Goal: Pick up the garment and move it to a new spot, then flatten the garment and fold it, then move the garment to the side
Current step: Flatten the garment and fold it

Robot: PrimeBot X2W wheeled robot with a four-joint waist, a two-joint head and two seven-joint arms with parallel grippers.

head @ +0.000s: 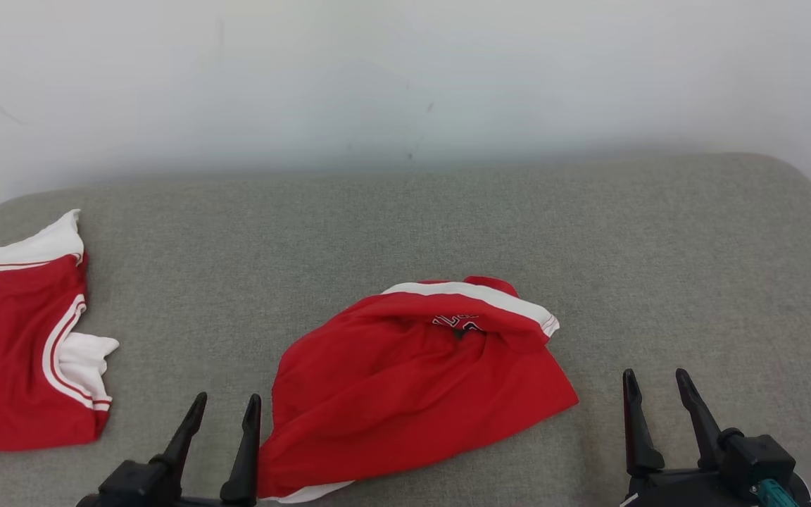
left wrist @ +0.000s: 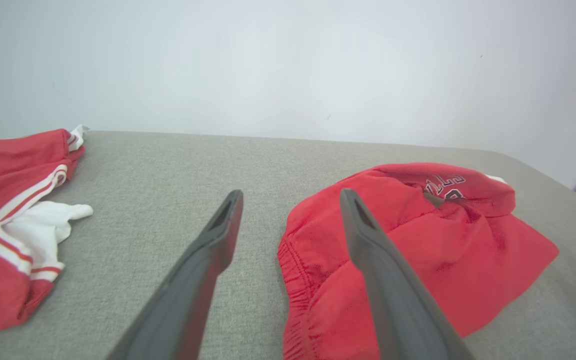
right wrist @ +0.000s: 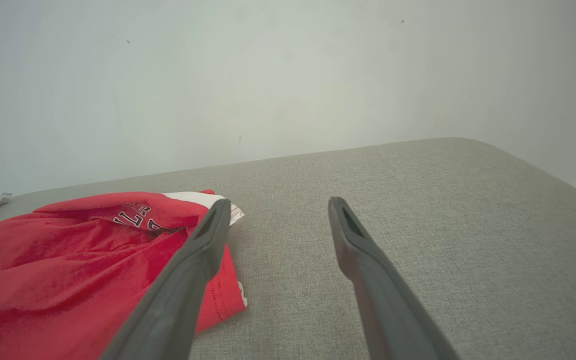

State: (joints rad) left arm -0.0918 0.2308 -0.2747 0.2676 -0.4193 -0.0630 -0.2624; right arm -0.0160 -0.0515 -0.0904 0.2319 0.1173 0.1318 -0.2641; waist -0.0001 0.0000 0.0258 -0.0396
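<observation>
Left gripper (head: 228,397) stands wide and empty just beside the crumpled red garment (head: 405,380); right gripper (head: 655,373), equally wide, hovers over the grey cushion (head: 659,246).

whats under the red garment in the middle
The crumpled red garment lies on the grey cushion; a white edge pokes out beneath its near side. Anything else under it is covered.

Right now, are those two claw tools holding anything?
Left tool: open, holding nothing.
Right tool: open, holding nothing.
</observation>
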